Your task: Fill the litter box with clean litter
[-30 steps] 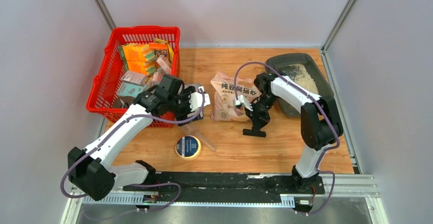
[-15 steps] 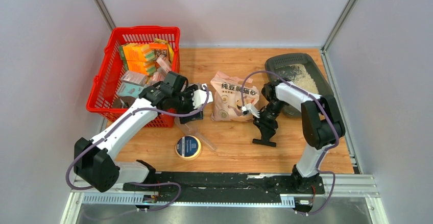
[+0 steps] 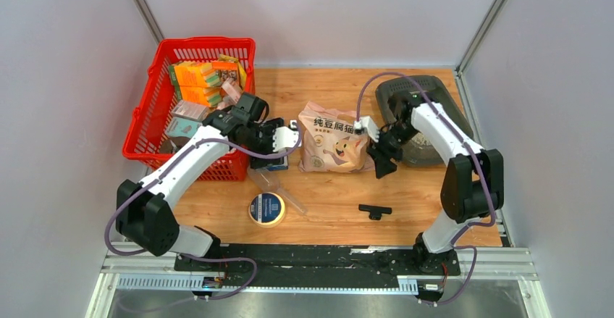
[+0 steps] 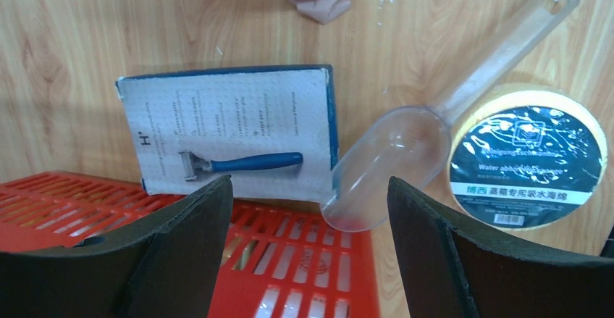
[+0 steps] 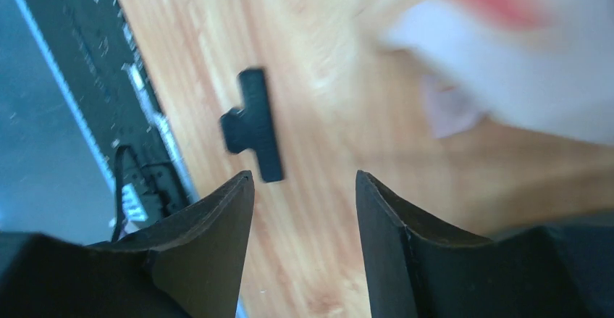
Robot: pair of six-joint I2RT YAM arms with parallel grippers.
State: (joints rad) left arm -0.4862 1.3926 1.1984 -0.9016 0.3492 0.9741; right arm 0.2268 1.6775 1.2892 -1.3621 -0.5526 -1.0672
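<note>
At the far right corner of the wooden table (image 3: 326, 220), the dark grey rounded plastic litter box (image 3: 434, 85) sits partly under the right arm. The right gripper (image 5: 304, 177) hangs part-open and empty beside a pale pink printed bag (image 3: 334, 146). The left gripper (image 4: 310, 187) gapes wide, empty, beside a red mesh basket (image 3: 206, 41).
</note>
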